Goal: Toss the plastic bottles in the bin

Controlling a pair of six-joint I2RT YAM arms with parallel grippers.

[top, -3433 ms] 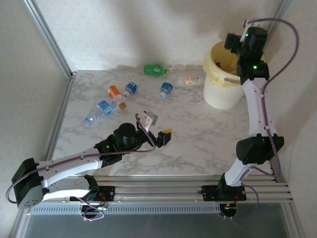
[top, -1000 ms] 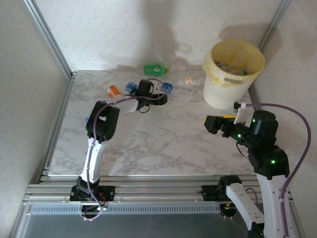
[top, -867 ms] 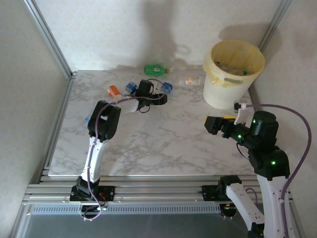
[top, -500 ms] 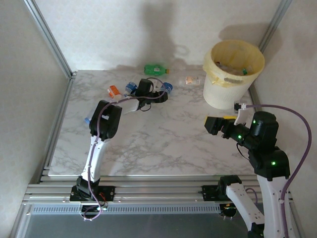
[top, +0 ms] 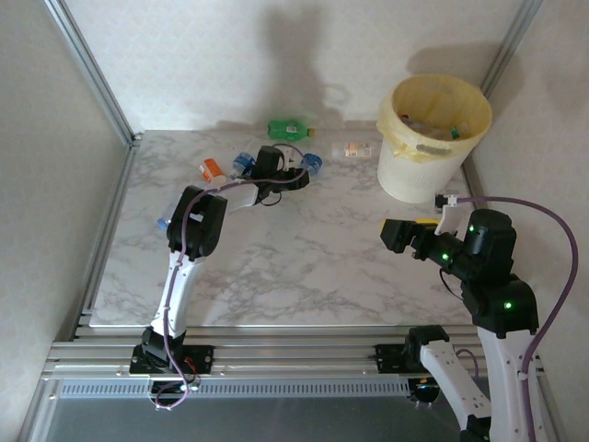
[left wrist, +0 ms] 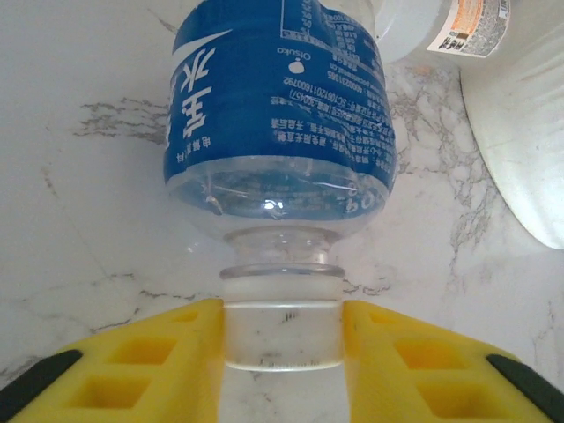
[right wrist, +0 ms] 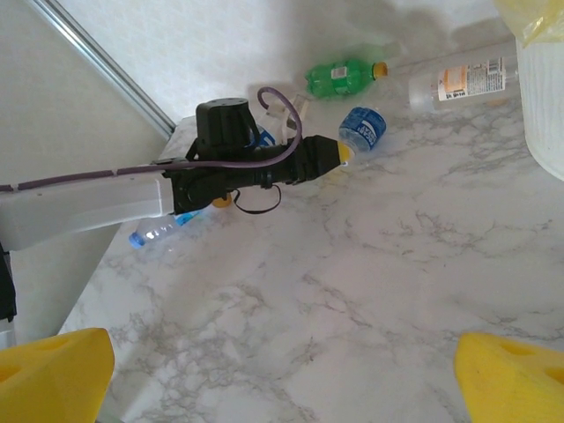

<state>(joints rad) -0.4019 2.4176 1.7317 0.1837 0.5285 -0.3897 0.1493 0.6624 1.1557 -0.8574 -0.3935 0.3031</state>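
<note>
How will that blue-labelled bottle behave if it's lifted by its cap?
Probably light: the blue-labelled bottle looks clear and mostly empty. It may swing or pivot, since the left pincer pinches only its white cap. Its round body, lying on the marble table, could roll if released.

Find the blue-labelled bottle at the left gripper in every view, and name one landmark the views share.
Top external: the blue-labelled bottle lies in the upper centre, at the tip of the left gripper.
Left wrist: upper centre, seen large, with its cap between the yellow fingers.
Right wrist: upper centre-right.
Shared landmark: the clear orange-labelled bottle lying near it.
</note>
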